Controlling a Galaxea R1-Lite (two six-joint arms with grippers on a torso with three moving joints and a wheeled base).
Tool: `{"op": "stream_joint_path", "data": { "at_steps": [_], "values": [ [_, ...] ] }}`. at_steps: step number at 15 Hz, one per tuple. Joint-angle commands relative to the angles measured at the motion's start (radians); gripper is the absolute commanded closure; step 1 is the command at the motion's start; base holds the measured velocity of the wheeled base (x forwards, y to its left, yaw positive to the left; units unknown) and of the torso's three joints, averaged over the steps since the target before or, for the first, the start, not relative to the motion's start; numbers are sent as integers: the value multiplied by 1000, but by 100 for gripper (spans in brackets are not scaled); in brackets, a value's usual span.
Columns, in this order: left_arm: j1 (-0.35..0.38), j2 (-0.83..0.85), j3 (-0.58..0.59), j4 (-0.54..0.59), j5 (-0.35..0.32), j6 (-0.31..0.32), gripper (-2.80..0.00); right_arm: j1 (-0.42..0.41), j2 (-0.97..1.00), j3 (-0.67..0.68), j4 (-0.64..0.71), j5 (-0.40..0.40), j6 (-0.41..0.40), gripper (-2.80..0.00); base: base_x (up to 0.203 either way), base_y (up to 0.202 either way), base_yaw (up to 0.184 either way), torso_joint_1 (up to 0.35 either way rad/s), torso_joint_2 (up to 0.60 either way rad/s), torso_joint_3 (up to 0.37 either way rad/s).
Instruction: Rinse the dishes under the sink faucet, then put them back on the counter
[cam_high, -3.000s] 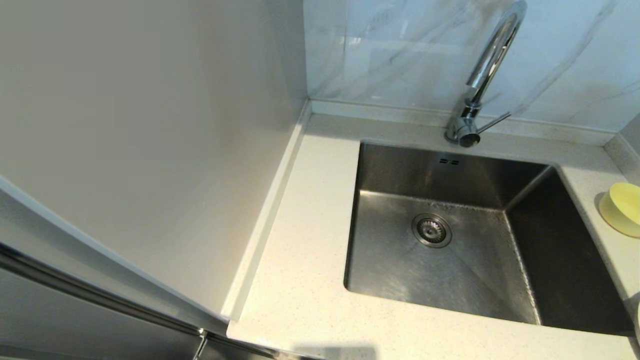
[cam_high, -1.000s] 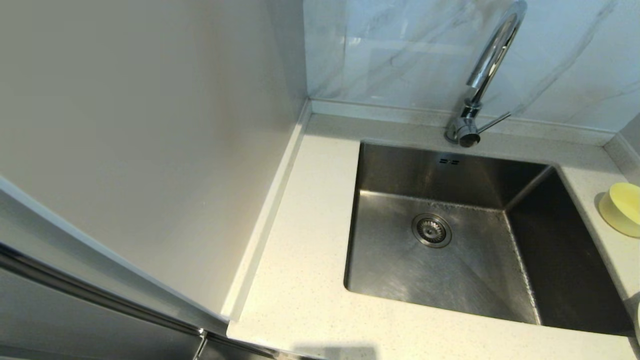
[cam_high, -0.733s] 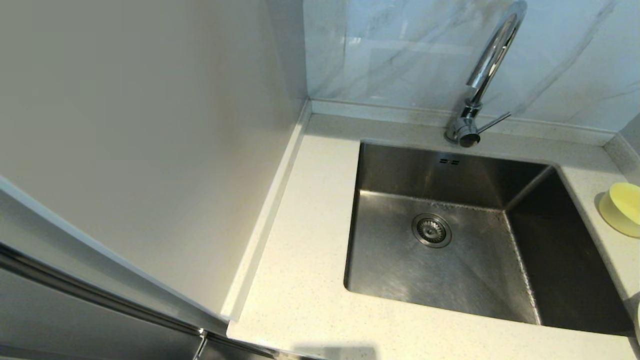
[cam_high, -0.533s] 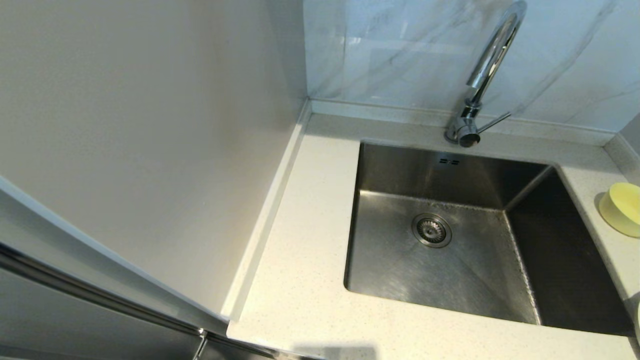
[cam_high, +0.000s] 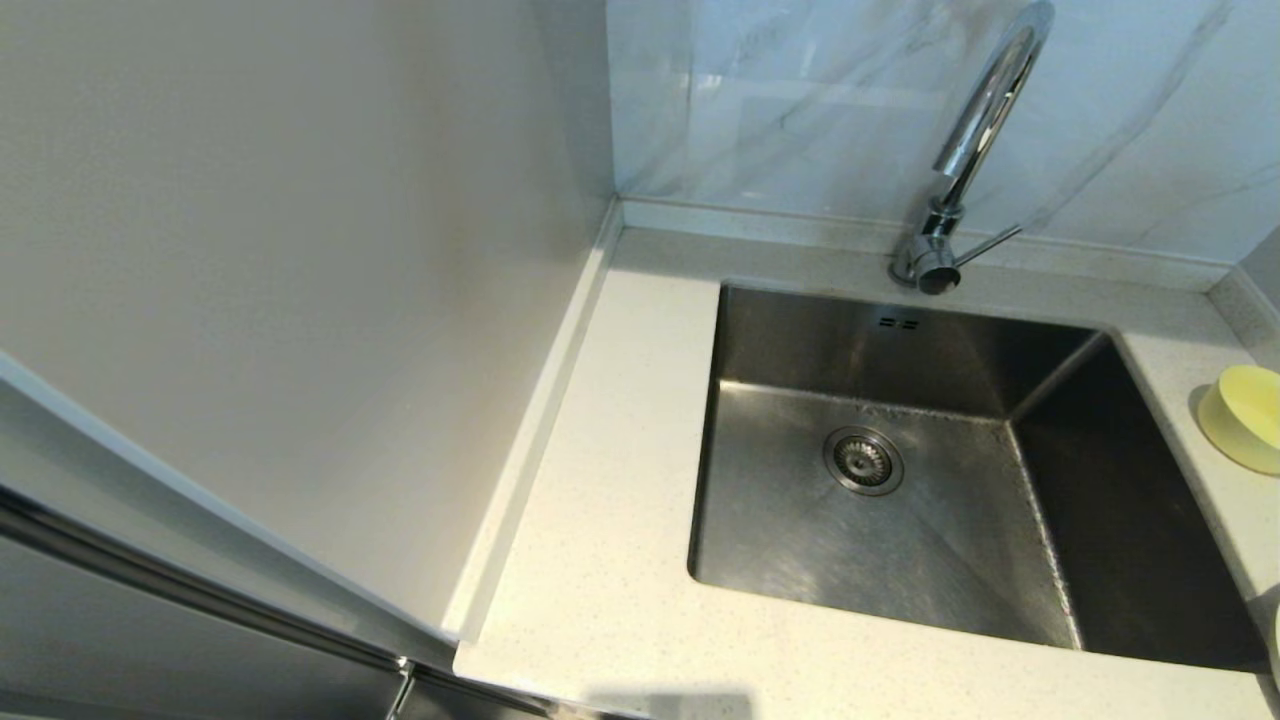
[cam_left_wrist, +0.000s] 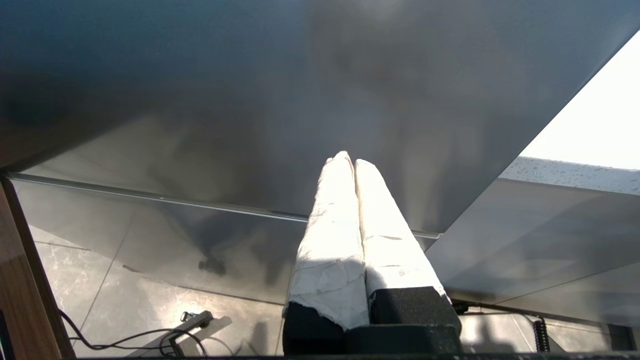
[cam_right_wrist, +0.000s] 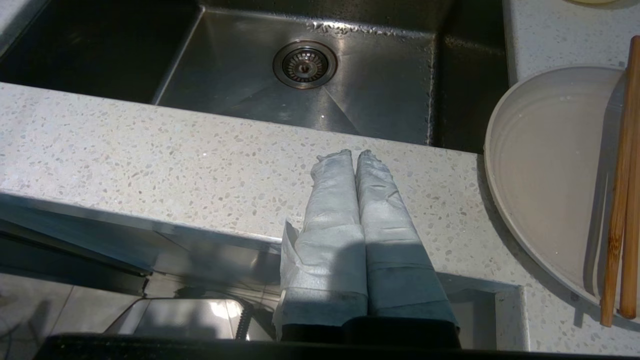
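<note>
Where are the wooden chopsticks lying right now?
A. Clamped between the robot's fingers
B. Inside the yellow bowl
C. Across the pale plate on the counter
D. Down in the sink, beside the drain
C: in the right wrist view the chopsticks lie across the far side of the plate, which sits on the counter beside the sink; the sink holds no dishes.

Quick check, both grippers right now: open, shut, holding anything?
Left gripper: shut, empty, parked by a steel panel.
Right gripper: shut, empty, at the counter's front edge.
</note>
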Motion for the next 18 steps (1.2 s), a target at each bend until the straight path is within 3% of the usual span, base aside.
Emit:
{"op": "stream_joint_path", "data": {
  "at_steps": [1, 18],
  "values": [
    [0, 0, 0, 0, 0, 0, 0, 0, 2, 0, 1, 0, 0, 0, 0, 0, 0, 0, 0, 0],
    [0, 0, 0, 0, 0, 0, 0, 0, 2, 0, 0, 0, 0, 0, 0, 0, 0, 0, 0, 0]
  ]
}}
